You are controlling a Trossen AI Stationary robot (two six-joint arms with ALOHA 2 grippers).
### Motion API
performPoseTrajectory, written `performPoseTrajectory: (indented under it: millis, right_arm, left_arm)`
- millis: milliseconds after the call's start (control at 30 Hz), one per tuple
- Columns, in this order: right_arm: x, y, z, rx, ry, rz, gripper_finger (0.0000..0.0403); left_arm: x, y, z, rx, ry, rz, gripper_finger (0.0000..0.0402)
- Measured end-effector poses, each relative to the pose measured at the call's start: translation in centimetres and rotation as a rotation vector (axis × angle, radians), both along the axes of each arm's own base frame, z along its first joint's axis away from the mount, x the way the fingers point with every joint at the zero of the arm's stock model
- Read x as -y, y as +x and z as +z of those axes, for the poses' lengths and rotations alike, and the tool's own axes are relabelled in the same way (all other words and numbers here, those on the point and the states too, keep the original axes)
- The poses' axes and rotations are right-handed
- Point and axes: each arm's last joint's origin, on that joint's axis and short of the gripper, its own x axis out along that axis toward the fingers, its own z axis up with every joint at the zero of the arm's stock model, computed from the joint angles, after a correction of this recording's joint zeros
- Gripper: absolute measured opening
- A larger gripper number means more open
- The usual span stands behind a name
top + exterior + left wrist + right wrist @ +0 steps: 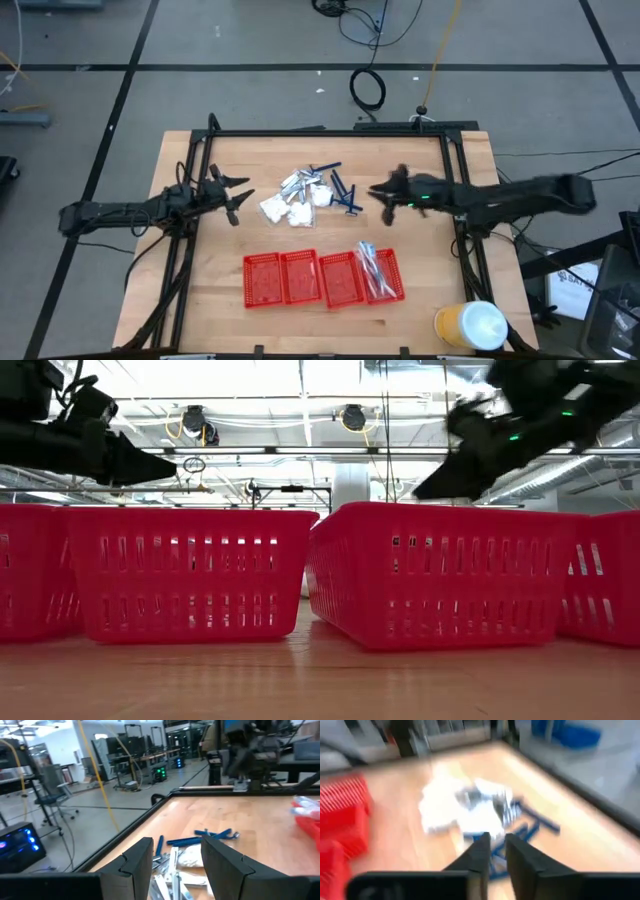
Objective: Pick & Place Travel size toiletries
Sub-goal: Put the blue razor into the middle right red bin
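Note:
The travel size toiletries lie in a loose pile (300, 195) at the table's middle: white packets (275, 208), silvery sachets (296, 183) and dark blue sticks (342, 190). Several pale clear-wrapped sticks (372, 268) lie in the rightmost red basket (392, 285). My left gripper (235, 195) hovers left of the pile, open, its fingers (137, 865) level and pointing at it. My right gripper (380, 195) hovers right of the blue sticks, above the table (495, 851), with a narrow gap between its fingers. Neither touches anything.
A row of red mesh baskets (322, 277) stands near the table's front edge and fills the low view (430, 575). A yellow and white container (470, 325) sits at the front right corner. Black frame rails (330, 132) run along the table's edges.

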Motion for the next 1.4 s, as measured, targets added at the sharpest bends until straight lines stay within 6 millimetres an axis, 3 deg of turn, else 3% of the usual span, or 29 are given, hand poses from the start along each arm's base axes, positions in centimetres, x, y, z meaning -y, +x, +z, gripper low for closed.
performPoseTrajectory:
  millis: [167, 333, 433, 733, 1400]
  right_arm:
    - [0.2, 4.7, -2.6, -0.339, 0.034, 0.038, 0.0129]
    - [1.5, 7.1, -4.4, -0.460, 0.074, 0.090, 0.0153]
    - [2.1, 7.1, -5.6, -0.510, 0.103, 0.126, 0.0154]
    - [3.2, 6.6, -6.1, -0.557, 0.139, 0.140, 0.0124]
    - [0.9, 6.9, -6.2, -0.527, 0.205, 0.149, 0.0116]
  left_arm:
    - [-0.3, 0.0, 0.0, 0.017, -0.029, 0.036, 0.0166]
    - [-0.4, -0.1, 0.0, 0.044, -0.093, 0.045, 0.0166]
    - [-0.4, -0.1, 0.0, 0.045, -0.095, 0.044, 0.0166]
    - [-0.4, 0.0, 0.0, 0.057, -0.125, 0.044, 0.0166]
    - [-0.4, -0.1, 0.0, 0.056, -0.122, 0.045, 0.0166]
